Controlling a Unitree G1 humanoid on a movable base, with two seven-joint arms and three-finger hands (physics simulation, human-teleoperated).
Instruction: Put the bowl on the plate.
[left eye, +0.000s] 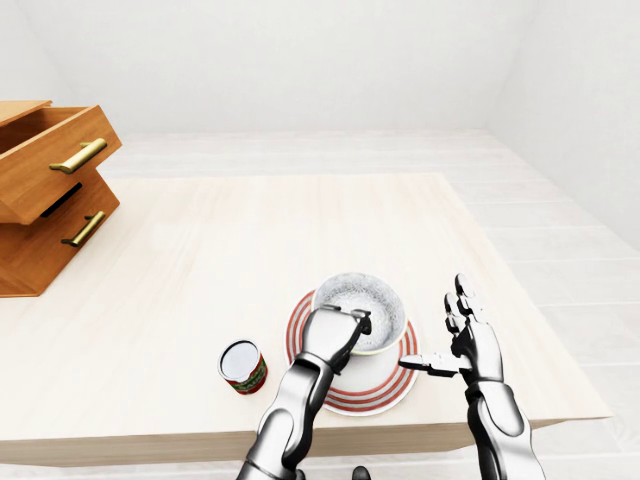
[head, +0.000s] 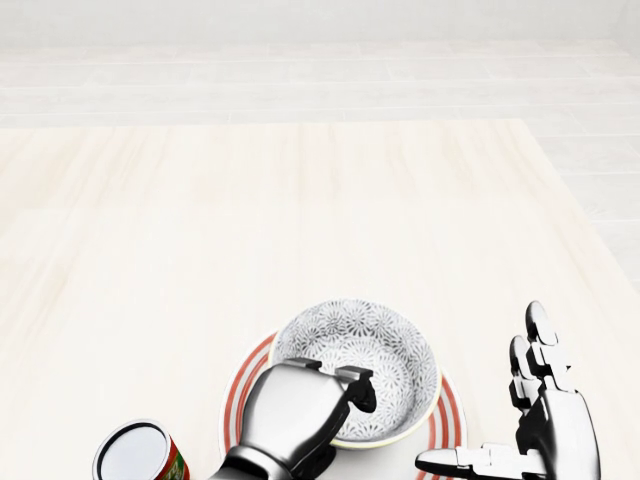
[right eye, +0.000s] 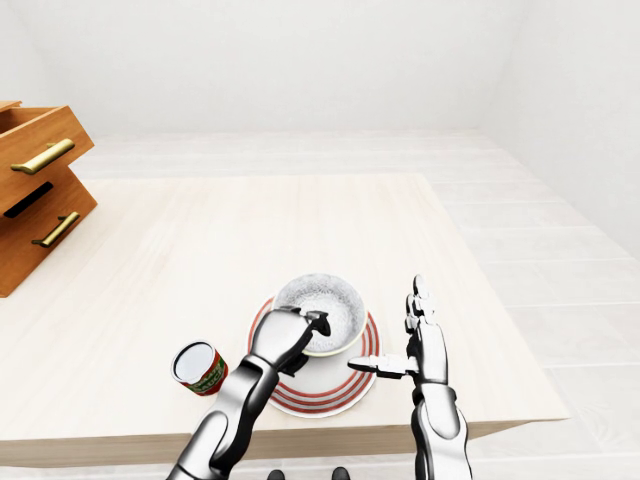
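Observation:
A white bowl (head: 375, 355) with a grey flower pattern is over the upper part of a white plate (head: 447, 420) with red rim stripes, low in the head view. My left hand (head: 345, 385) reaches in from the bottom, its fingers curled over the bowl's near rim and shut on it. Whether the bowl rests on the plate or hangs just above it I cannot tell. My right hand (head: 490, 400) stands open just right of the plate, fingers up and thumb pointing at the plate, touching nothing.
A red-labelled can (left eye: 243, 366) stands on the pale wooden table (left eye: 200, 260), left of the plate. A wooden drawer chest (left eye: 50, 190) with its top drawer pulled out sits at the table's left edge. The table's right edge (left eye: 520, 300) lies close to my right hand.

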